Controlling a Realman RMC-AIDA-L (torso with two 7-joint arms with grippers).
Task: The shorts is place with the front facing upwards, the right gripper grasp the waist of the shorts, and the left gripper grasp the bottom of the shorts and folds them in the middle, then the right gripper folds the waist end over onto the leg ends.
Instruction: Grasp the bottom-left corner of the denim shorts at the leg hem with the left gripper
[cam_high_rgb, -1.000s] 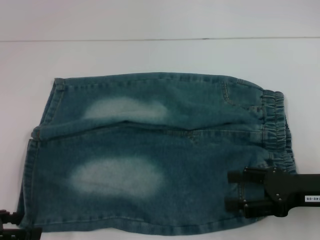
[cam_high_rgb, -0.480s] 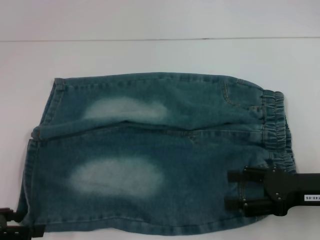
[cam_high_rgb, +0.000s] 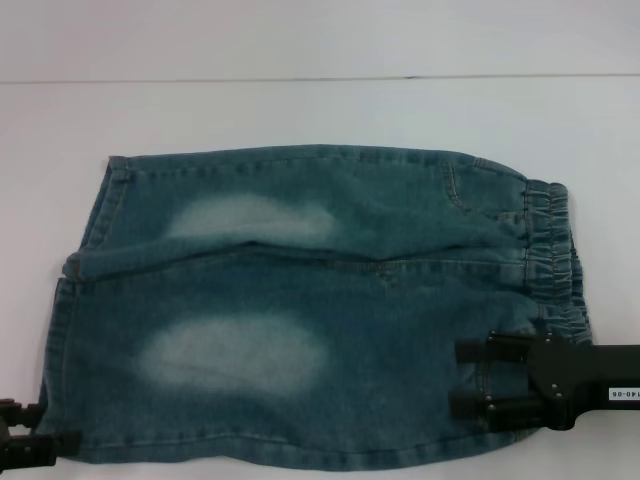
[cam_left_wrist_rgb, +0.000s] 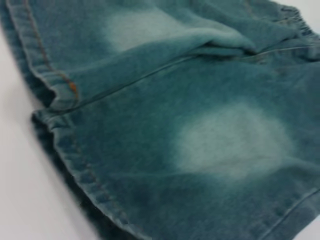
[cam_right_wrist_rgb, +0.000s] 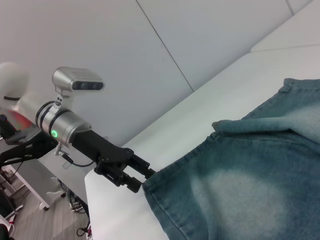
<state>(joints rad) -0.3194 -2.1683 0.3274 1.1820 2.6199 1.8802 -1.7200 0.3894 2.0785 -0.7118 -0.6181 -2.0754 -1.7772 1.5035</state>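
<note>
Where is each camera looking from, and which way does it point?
Head view: high on the robot, looking down at the shorts on the white table; the right gripper and left gripper show.
Left wrist view: close over the leg hems; no robot parts show.
Right wrist view: from the waist end, facing across the shorts to the left gripper.
All three share the shorts.

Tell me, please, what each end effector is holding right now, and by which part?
Neither grasp can be confirmed. The left end effector is at the shorts' near hem corner; the right end effector lies open over the waist end.
</note>
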